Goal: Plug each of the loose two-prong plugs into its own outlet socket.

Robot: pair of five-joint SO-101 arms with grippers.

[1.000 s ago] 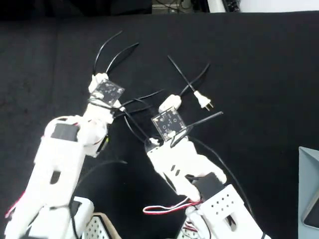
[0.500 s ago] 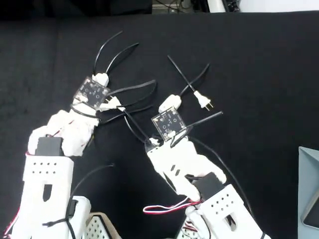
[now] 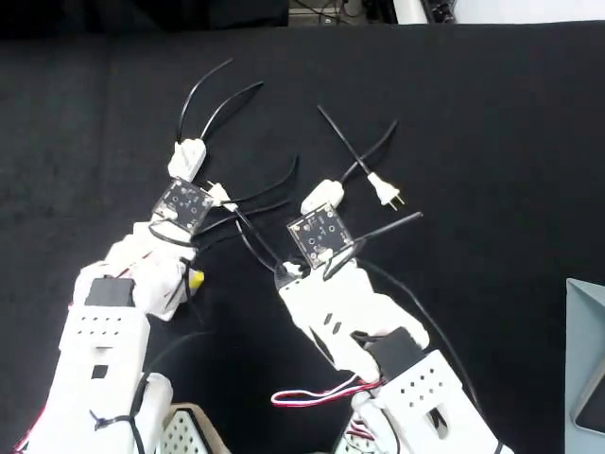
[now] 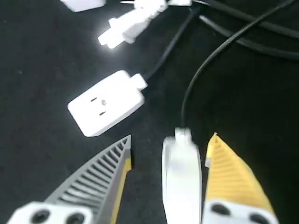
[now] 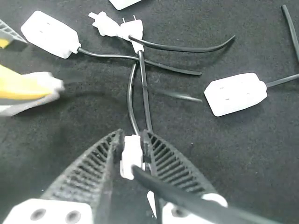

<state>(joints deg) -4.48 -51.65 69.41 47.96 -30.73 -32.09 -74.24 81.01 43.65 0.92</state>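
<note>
A small white plug (image 5: 131, 156) on a thin black cord sits clamped between the two dark ribbed fingers of the right gripper (image 5: 131, 136); the cord leaves the fingertips and runs across the black table cloth (image 5: 243, 158) towards two white plugs (image 5: 131, 31) that lie touching each other. A white rectangular outlet socket (image 5: 236, 93) lies off to one side of that cord, apart from it, its two slots facing up and its own black cord leading away.

A white outlet socket lies between the fingers of the left gripper (image 4: 171, 137); it sits close against the yellow finger (image 4: 229, 177), with a clear gap to the grey ribbed finger (image 4: 103, 177); this pincer stands spread, not closed on the socket. Just past its fingertips lies another white outlet socket (image 4: 105, 109), slots up, a black cord at one end.

In the high view the left arm is on the picture's left and the right arm in the middle, their grippers near each other among the crossing cords. A loose white two-prong plug (image 3: 385, 192) lies beyond the right arm, well apart from both grippers, its prongs free of any socket. A grey box (image 3: 586, 350) stands at the cloth's right edge.
</note>
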